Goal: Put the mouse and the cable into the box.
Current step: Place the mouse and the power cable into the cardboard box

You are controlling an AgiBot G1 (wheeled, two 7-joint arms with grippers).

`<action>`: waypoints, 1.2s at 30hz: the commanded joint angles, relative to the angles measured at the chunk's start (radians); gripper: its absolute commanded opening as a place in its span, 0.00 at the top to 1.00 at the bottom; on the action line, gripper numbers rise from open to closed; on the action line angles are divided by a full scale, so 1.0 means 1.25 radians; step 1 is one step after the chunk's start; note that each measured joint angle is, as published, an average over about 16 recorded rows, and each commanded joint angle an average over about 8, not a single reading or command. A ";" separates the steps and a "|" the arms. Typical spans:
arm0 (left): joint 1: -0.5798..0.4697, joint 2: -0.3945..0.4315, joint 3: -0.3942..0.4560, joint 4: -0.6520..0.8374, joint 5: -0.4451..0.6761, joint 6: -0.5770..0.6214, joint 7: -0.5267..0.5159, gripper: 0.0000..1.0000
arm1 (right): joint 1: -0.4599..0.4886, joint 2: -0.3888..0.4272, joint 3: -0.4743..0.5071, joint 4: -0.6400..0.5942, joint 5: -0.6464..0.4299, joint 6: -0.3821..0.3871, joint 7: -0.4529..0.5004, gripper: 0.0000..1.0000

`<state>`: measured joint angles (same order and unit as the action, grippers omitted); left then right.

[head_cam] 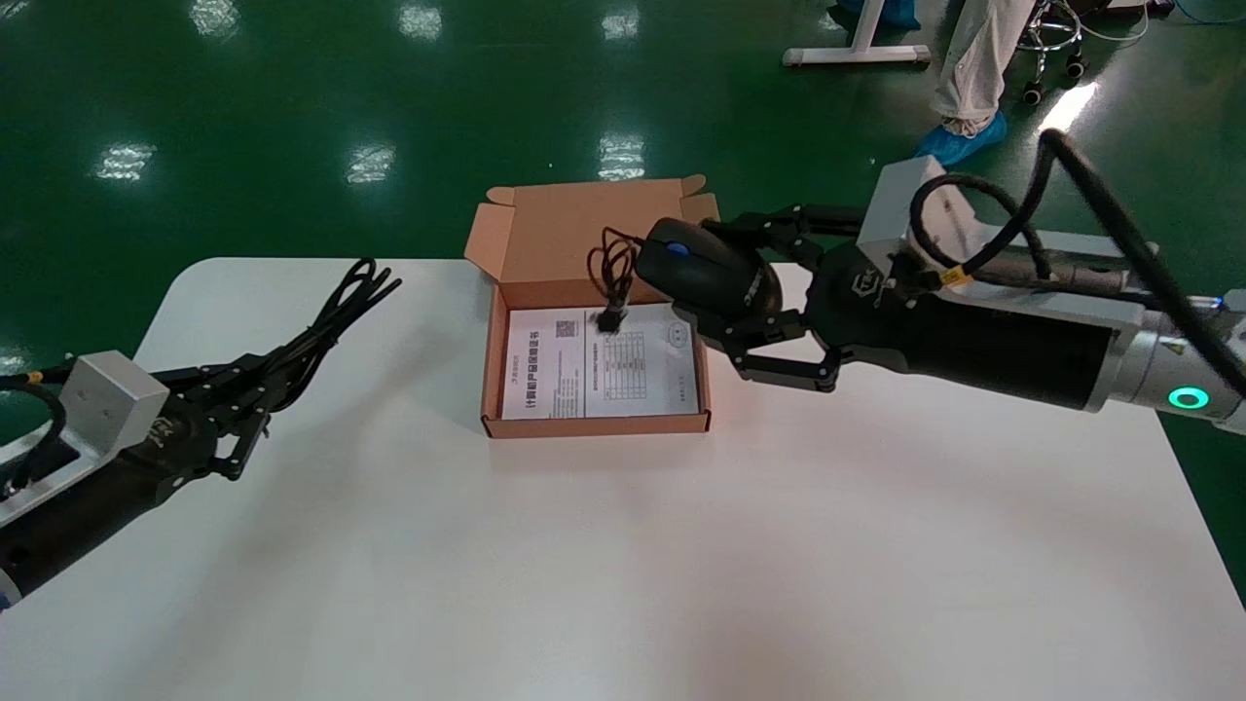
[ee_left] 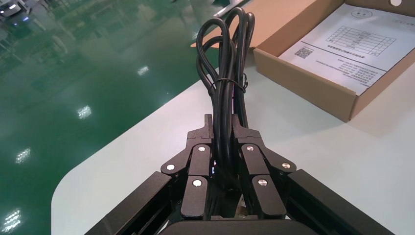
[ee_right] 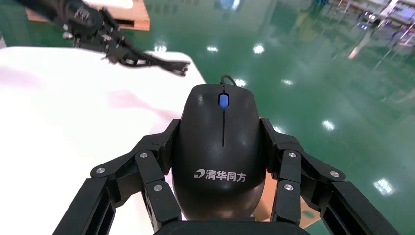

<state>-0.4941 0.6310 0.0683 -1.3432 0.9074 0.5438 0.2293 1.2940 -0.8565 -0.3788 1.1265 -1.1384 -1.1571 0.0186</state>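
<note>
**While both tools hold**

As our right arm stretches in from the right, its right tool clamps the mouse, raised at the far right corner of the box. Our left tool, low over the left side of the table, pinches the cable.

Overhead lamps light the scene brightly and evenly, and they mirror as pale patches on the glossy green floor. The white table glares almost blank, most of all in the right wrist view. Shadows are soft and faint. A dim smear lies beside the left gripper and its cable, another lies below the right gripper holding the mouse, and a thin one runs along the front of the box.
</note>
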 commanded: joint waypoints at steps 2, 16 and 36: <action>0.007 0.000 -0.006 -0.001 -0.004 0.001 0.003 1.00 | -0.016 -0.003 -0.007 0.011 -0.010 0.007 0.000 1.00; 0.042 0.003 -0.030 -0.006 -0.026 0.005 0.010 1.00 | 0.038 -0.111 -0.063 -0.167 -0.055 -0.058 -0.133 1.00; 0.079 0.001 -0.064 -0.009 -0.043 0.007 0.029 1.00 | 0.110 -0.252 -0.098 -0.583 -0.113 -0.064 -0.446 0.80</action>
<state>-0.3973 0.6332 -0.0098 -1.3540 0.8545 0.5522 0.2654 1.4331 -1.1678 -0.4997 0.4064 -1.2761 -1.2424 -0.5296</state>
